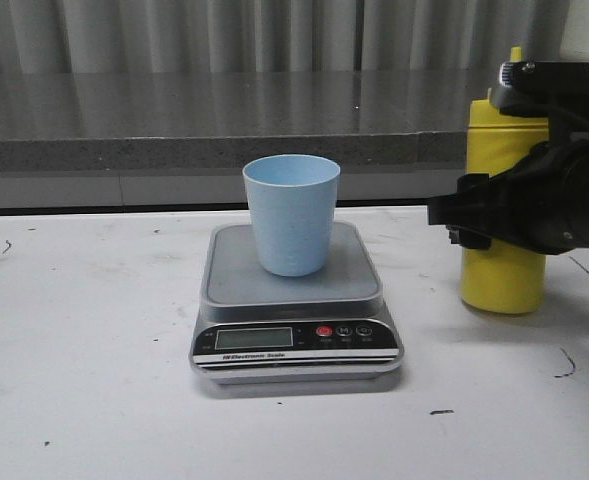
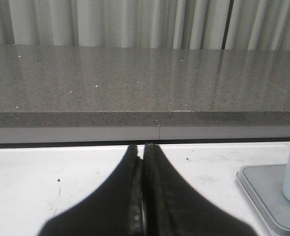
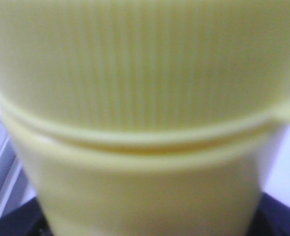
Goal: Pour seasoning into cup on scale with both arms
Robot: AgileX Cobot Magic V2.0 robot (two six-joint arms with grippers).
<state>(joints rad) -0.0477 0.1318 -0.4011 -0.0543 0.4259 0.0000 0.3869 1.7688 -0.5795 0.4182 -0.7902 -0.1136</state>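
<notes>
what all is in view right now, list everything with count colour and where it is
cup: one, pale blue, upright on the scale platform, centre of the table
kitchen scale: one, silver-grey with LCD display, red button and black front strip, centre of the table
seasoning bottle: one, yellow, standing on the table right of the scale, partly hidden by the right arm
table: one, white with small dark marks, foreground
counter ledge: one, grey speckled, behind the table
curtain: one, pale grey, at the back
left gripper: one, black, fingers together, holding nothing, over the table left of the scale
right gripper: one, black, at the bottle's body, gripping it
</notes>
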